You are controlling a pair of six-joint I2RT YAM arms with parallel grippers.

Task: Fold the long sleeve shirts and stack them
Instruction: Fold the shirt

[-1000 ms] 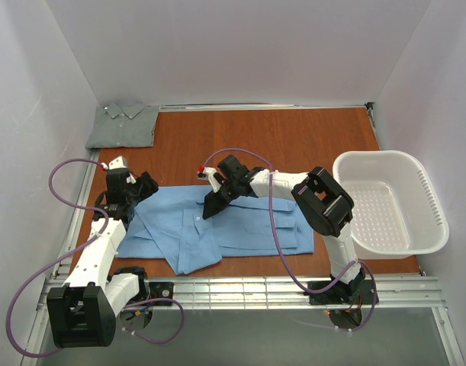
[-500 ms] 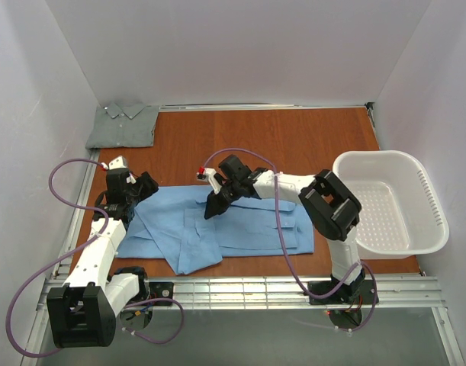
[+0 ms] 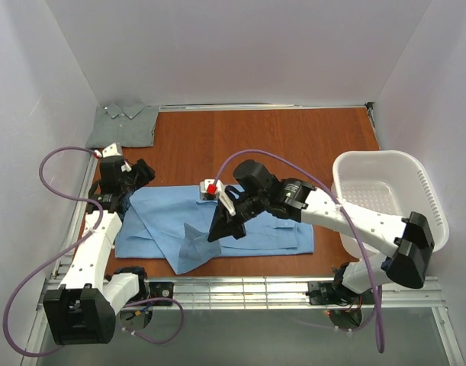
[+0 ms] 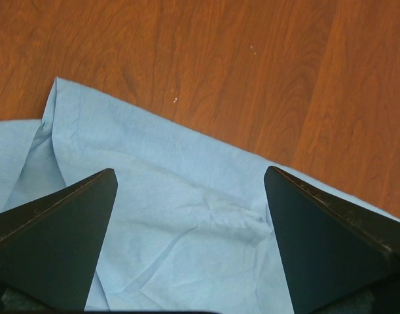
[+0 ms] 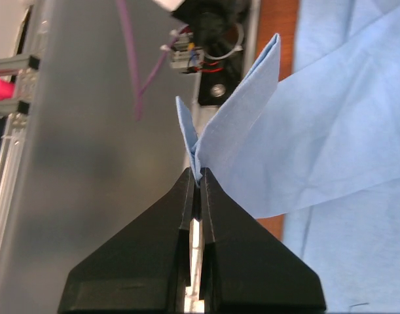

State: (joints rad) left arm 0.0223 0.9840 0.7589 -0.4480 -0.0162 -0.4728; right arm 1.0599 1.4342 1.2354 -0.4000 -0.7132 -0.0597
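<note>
From above, I am drawing my right gripper (image 3: 217,229) toward the near edge, away from the collar area where it was a second ago. My right arm is swinging its elbow out over the white basket (image 3: 385,157). The gripper is pinching a fold of the blue shirt (image 3: 282,232), which is lying spread across the near middle of the table (image 3: 294,141). The near-left flap is now rising with the pull instead of lying flat as it did. My left gripper (image 3: 124,200) is hovering at the shirt's far-left corner, having risen slightly. The grey-green shirt (image 3: 124,126) is sitting folded in the far-left corner, well apart from the blue one

Through my left wrist, my left gripper (image 4: 190,171) is standing released, its fingers spread wide and holding nothing. The blue shirt (image 4: 186,222) is lying beneath them with its edge running diagonally, and the bare table (image 4: 219,59) is showing beyond. I cannot tell whether the tips are touching the cloth

Through my right wrist, my right gripper (image 5: 199,175) is clenched on a doubled ridge of the blue shirt (image 5: 330,131). The ridge is standing up from the tips while the rest is draping away to the right

I am judging this as a fold under way: the blue shirt is only partly folded, and stacking it with the grey-green one is yet to come
</note>
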